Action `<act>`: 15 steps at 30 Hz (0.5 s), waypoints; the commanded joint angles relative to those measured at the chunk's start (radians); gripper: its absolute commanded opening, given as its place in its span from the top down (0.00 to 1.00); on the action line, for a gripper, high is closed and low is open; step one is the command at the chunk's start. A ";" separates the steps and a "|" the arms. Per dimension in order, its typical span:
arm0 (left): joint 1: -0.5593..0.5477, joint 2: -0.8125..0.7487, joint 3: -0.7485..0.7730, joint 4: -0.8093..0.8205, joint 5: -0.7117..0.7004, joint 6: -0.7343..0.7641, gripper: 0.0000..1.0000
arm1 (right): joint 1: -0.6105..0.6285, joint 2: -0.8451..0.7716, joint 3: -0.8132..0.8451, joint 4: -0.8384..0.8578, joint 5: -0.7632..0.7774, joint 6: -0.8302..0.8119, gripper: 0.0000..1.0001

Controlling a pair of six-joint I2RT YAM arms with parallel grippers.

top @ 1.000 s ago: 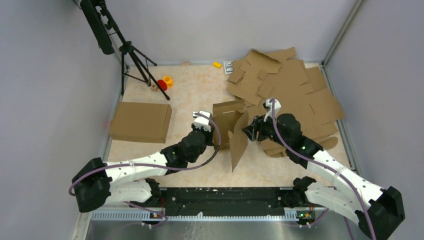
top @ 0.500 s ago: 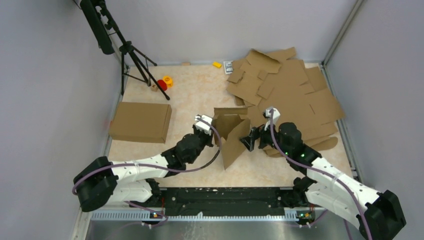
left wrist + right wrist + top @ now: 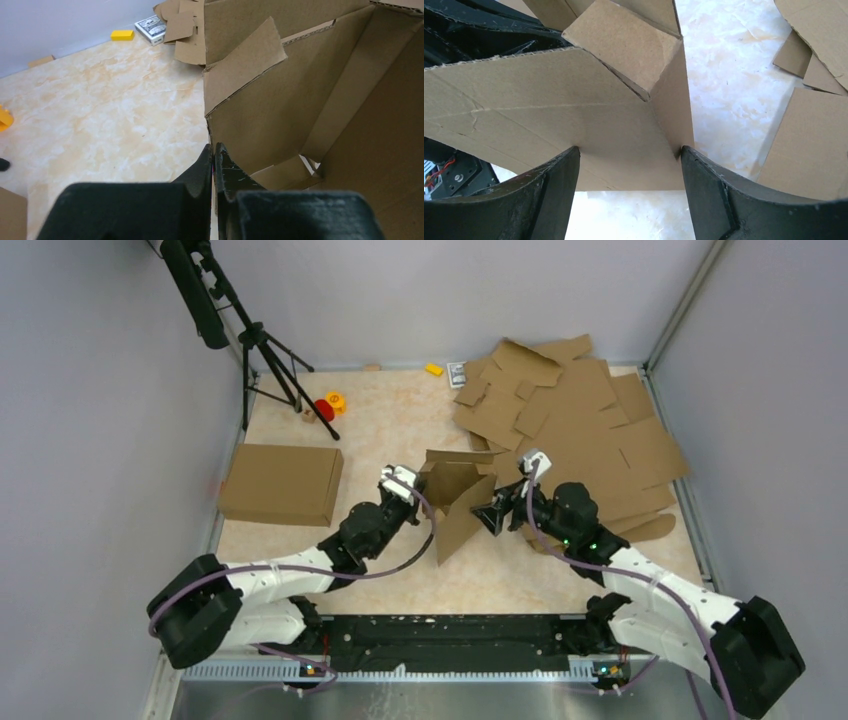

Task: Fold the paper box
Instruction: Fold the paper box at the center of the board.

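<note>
Paper box (image 3: 455, 502) partly raised at the middle of the table (image 3: 390, 430), back wall upright, one tall panel slanting toward the near side. Met at its left wall by the left gripper (image 3: 419, 491), fingers (image 3: 202, 167) pressed tight together at that wall's edge; impossible to tell from the wrist view whether any cardboard is nipped between them. Flanked on the right by the right gripper (image 3: 488, 512), fingers (image 3: 549, 192) spread wide, with a panel of the box just beyond the fingertips.

Farther out:
- loose heap of flat cardboard blanks (image 3: 580, 430) at far right
- closed cardboard box (image 3: 282, 483) lying flat near the left edge
- black tripod (image 3: 265, 350) at the far left corner, small red piece (image 3: 325, 408) and orange piece (image 3: 336, 399) beside its feet
- yellow block (image 3: 433, 369) close to the back wall
</note>
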 commanded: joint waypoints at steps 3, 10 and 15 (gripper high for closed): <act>0.049 0.031 0.050 0.056 0.133 -0.001 0.99 | -0.005 0.106 0.103 0.157 0.001 0.011 0.28; 0.056 0.076 0.016 0.091 0.171 -0.051 1.00 | -0.006 0.158 0.052 0.211 0.011 0.111 0.28; 0.056 0.082 0.007 0.084 0.183 -0.060 1.00 | -0.036 0.111 -0.008 0.219 -0.018 0.189 0.24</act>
